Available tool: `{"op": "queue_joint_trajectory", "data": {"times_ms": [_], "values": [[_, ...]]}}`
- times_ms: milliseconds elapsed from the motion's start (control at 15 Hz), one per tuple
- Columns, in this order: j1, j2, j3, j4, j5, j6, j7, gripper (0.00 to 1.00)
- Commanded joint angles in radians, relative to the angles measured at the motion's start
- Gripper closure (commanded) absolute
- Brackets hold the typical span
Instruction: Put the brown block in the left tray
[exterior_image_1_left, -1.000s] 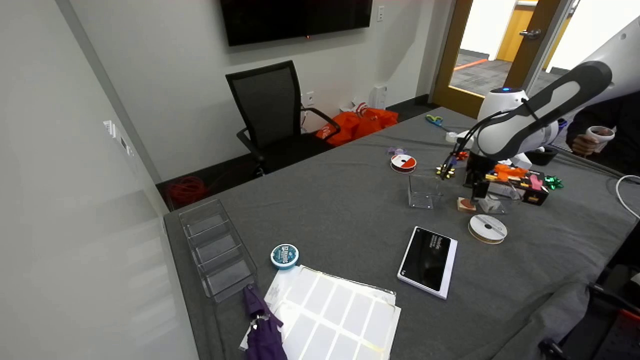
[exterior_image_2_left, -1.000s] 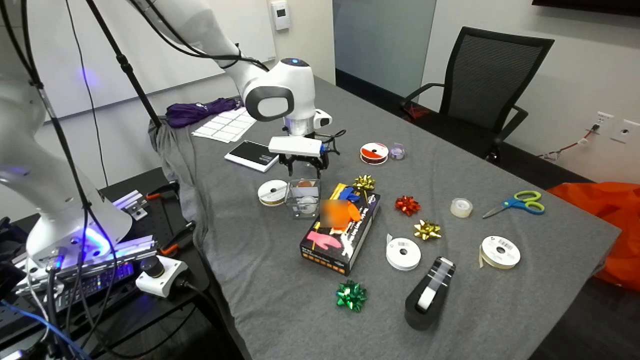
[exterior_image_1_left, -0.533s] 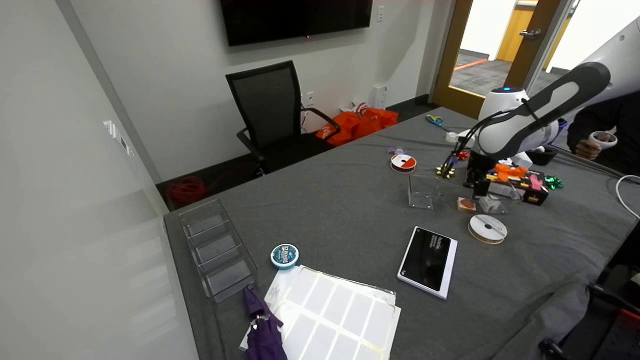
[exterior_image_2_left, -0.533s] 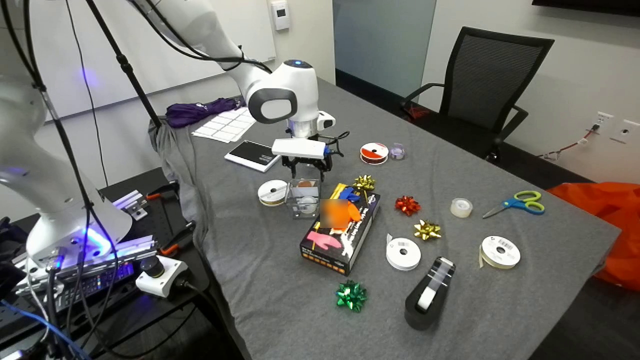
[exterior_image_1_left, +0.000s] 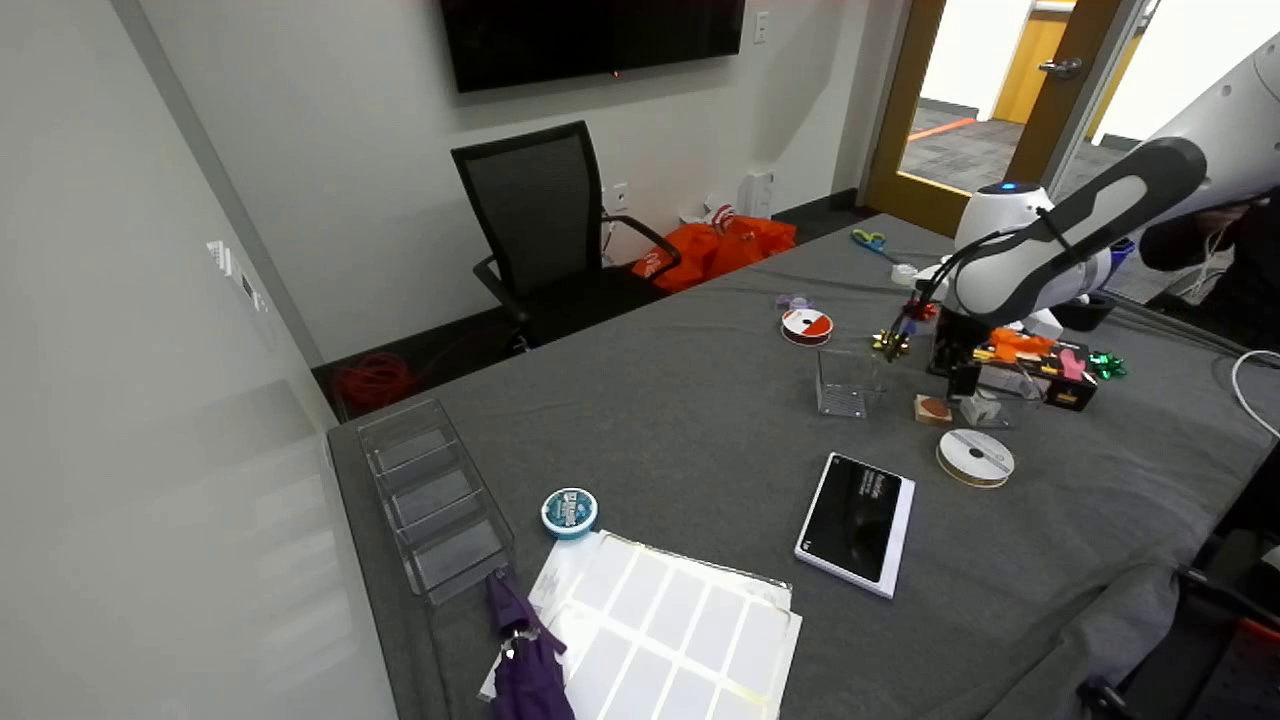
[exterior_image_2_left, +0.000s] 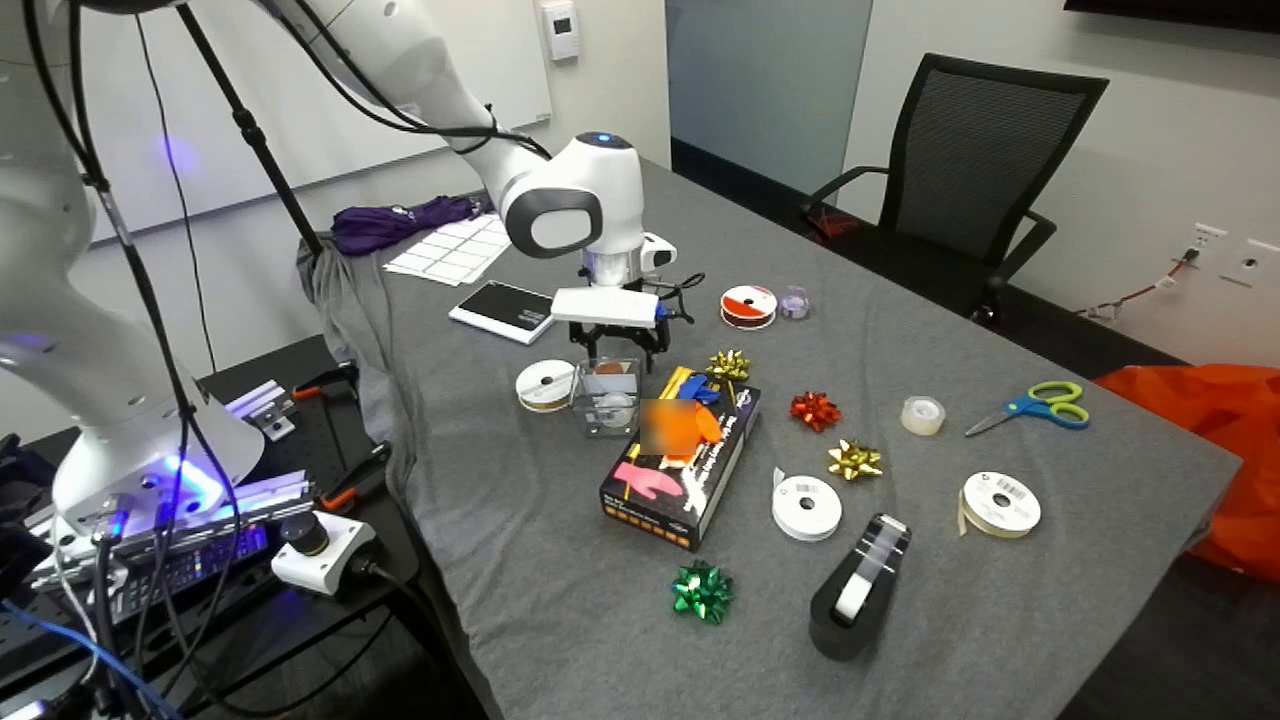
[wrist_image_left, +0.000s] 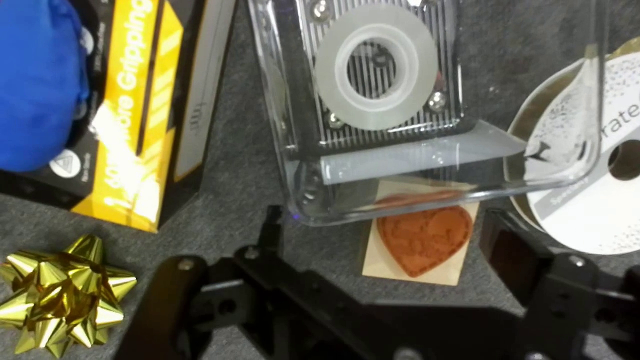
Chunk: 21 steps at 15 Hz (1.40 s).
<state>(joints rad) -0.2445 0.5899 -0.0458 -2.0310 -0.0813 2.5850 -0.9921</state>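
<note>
The gripper (wrist_image_left: 387, 222) has its two fingers (wrist_image_left: 517, 255) wide apart with nothing in them, and the brown block (wrist_image_left: 424, 245) lies on the grey cloth (wrist_image_left: 235, 165), in the gap between them as the wrist view looks down. The block is closer to the finger on the right of that view, so I think a small slide that way should come before the squeeze. It looks nearly square, so I see no long side to line up with, and its sides almost face the fingers. The tips are still a little above the cloth. Part of the block shows through a clear tray (wrist_image_left: 345, 219) with a roll of tape (wrist_image_left: 327, 70) in it, and that hard, shiny rim could bump the gripper. The block looks like pale, smooth wood, with a red-brown heart (wrist_image_left: 430, 235) on top, maybe rubber. In an exterior view, what I take to be the left tray (exterior_image_1_left: 842, 402) stands near the block, on its other side; it looks like thin, see-through plastic with a stripy floor. The cloth looks soft and a bit fuzzy.
</note>
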Motion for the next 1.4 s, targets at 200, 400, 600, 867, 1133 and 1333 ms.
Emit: {"op": "queue_joint_trajectory", "data": {"times_ms": [200,400,600,867,1133,1333], "values": [[-0.028,0.0,0.027,0.0,-0.003,-0.013,-0.014,0.0],[-0.046,0.004,0.047,-0.005,0.014,-0.031,-0.035,0.0],[-0.056,0.016,0.059,-0.015,0.022,-0.011,-0.036,0.0],[-0.09,0.046,0.101,-0.01,0.072,0.018,-0.053,0.0],[-0.117,0.068,0.138,-0.004,0.137,0.053,-0.056,0.42],[-0.124,0.067,0.144,-0.005,0.149,0.067,-0.054,0.62]]}}
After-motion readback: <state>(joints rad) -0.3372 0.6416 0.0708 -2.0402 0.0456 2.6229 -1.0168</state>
